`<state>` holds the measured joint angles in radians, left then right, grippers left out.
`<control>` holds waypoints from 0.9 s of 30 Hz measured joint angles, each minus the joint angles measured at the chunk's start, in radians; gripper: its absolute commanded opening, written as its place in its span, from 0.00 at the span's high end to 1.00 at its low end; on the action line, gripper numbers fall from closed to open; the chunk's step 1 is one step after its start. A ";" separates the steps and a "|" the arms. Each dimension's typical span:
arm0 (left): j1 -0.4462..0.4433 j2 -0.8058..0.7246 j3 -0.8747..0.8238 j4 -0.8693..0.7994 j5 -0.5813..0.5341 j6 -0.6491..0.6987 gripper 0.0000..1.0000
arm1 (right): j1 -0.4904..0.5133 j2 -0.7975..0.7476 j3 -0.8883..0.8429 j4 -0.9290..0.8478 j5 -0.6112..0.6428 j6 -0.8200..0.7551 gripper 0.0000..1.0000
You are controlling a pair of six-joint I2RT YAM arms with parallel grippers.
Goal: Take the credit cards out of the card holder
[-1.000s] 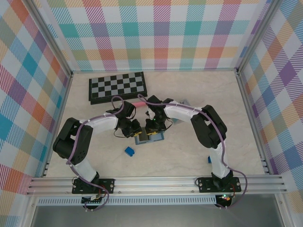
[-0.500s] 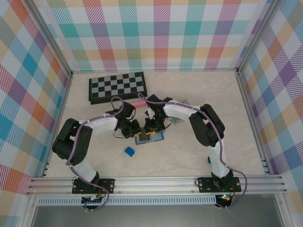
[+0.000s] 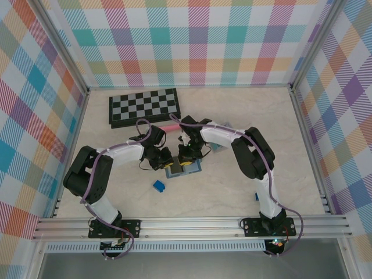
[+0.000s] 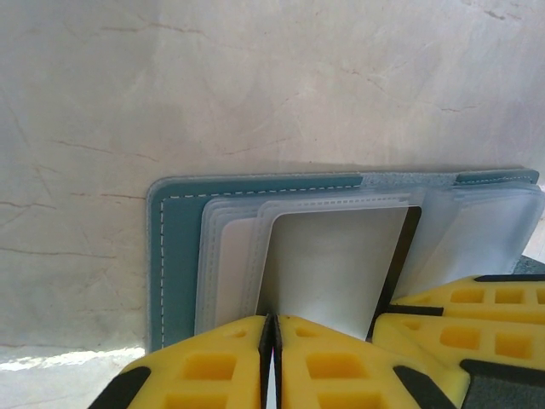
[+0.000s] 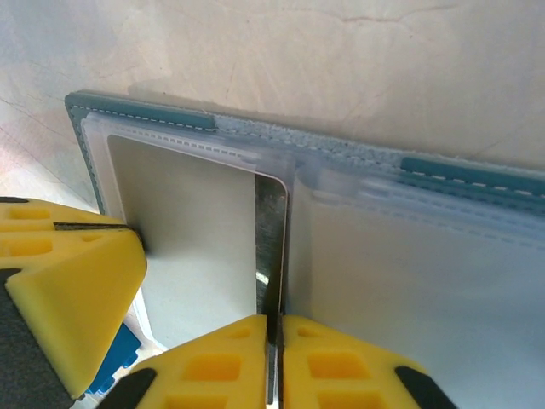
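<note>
The card holder point(image 3: 193, 170) lies open on the table, slate-blue outside point(image 4: 174, 256) with clear slot pockets point(image 5: 409, 281) inside. One pocket leaf point(image 4: 332, 264) lies between the two grippers. My left gripper point(image 4: 272, 341) is shut on the leaf's left edge, at the holder's left end point(image 3: 169, 164). My right gripper point(image 5: 272, 341) is shut on the dark-striped edge of a grey credit card point(image 5: 271, 239) at the leaf's other side, over the holder's middle point(image 3: 185, 163). The right fingers point(image 4: 460, 315) show in the left wrist view, and a left finger point(image 5: 68, 290) in the right wrist view.
A folded chessboard point(image 3: 144, 106) lies at the back left, a pink object point(image 3: 170, 126) just in front of it. A blue block point(image 3: 158, 185) sits near the holder, another small blue one point(image 3: 256, 197) by the right arm. A grey box point(image 3: 221, 145) is partly hidden behind the right arm.
My right gripper has closed its jaws onto the card's edge. Both arms have shifted only slightly, and the holder stays where it was.
</note>
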<state>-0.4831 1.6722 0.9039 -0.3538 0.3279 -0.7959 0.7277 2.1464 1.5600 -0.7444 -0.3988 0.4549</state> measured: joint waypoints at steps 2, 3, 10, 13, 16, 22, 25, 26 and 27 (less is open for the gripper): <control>0.000 0.000 0.002 -0.006 0.000 0.001 0.87 | -0.002 0.000 0.000 -0.001 0.000 0.000 0.97; 0.000 0.000 0.006 -0.011 0.000 0.004 0.86 | -0.002 0.000 0.000 -0.001 0.000 0.001 0.99; 0.000 0.000 0.064 -0.116 -0.025 0.042 0.77 | 0.000 -0.007 -0.011 0.013 0.022 0.002 1.00; 0.000 -0.009 0.084 -0.143 -0.037 0.053 0.75 | 0.000 -0.037 -0.044 0.025 0.042 0.002 1.00; 0.000 -0.035 0.085 -0.161 -0.050 0.053 0.78 | 0.000 -0.070 -0.067 0.024 0.055 0.002 1.00; 0.000 -0.058 0.077 -0.151 -0.045 0.048 0.85 | -0.002 -0.092 -0.075 0.054 0.021 0.001 0.90; 0.000 -0.053 0.059 -0.125 -0.030 0.037 0.86 | -0.002 -0.092 -0.075 0.066 -0.002 -0.004 0.84; 0.000 -0.046 0.055 -0.116 -0.029 0.033 0.86 | -0.004 -0.092 -0.075 0.071 -0.008 -0.006 0.83; 0.000 -0.037 0.053 -0.112 -0.029 0.029 0.86 | -0.007 -0.092 -0.075 0.072 -0.011 -0.007 0.82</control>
<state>-0.4831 1.6352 0.9565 -0.4660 0.2985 -0.7666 0.7204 2.0541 1.4849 -0.6724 -0.4103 0.4480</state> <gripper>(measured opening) 0.143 0.162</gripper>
